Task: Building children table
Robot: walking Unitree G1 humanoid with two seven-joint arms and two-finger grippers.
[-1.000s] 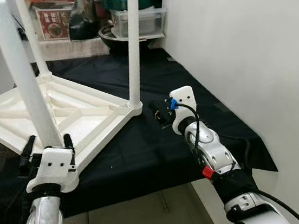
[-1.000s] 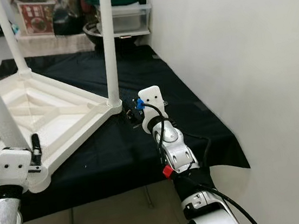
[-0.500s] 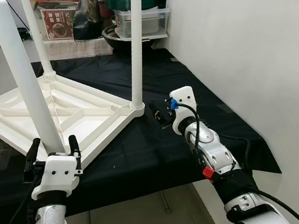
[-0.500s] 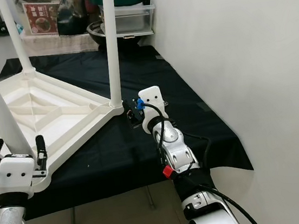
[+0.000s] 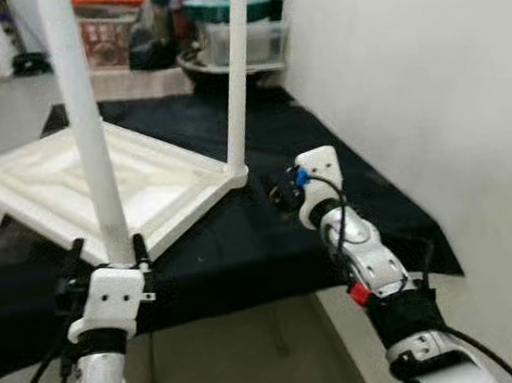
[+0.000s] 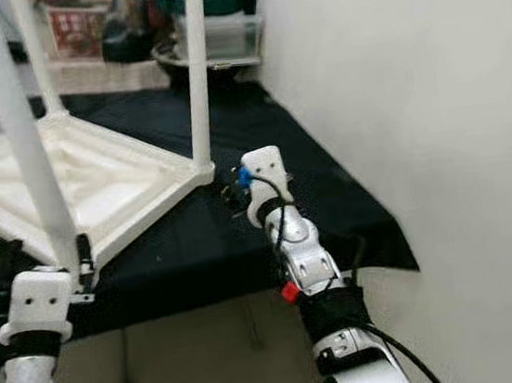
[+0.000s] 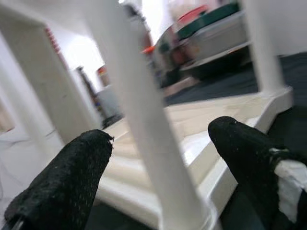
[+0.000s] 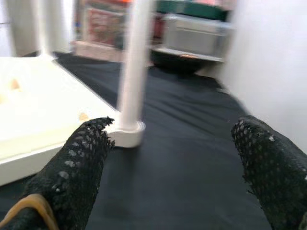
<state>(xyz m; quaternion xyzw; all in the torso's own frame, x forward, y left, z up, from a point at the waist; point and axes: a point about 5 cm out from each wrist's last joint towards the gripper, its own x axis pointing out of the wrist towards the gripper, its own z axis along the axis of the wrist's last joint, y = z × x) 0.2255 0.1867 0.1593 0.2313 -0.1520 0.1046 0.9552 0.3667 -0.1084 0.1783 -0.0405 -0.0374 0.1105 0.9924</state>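
Children's table point(image 5: 77, 181) sits upside down on the black-clothed table point(image 5: 272, 246), top face down, legs pointing up. It's oriented that way so the leg sockets are reachable from above. It occupies the left-front part of the cloth, and one corner overhangs the left edge.

Left end effector point(image 5: 105, 257) is at the front corner, fingers spread on either side of the near leg point(image 5: 84, 119) just above its socket. In the left wrist view, both pads point(image 7: 62, 177) stand clear of the leg with daylight on each side, so it's released and straddling, not clamped. My read: it's lined up to grip or steady this leg.

Right end effector point(image 5: 280, 195) hovers over bare black cloth toward the right edge, just beside the corner that carries the right leg point(image 5: 237, 72). Its fingers are wide apart with nothing between them. It's pointed at that leg's base point(image 8: 128, 132), probably ready to brace that corner.

At least three legs are standing, so assembly looks mostly done.

Storage clutter point(image 5: 217, 28) sits beyond the far edge. Frames are motion-blurred.
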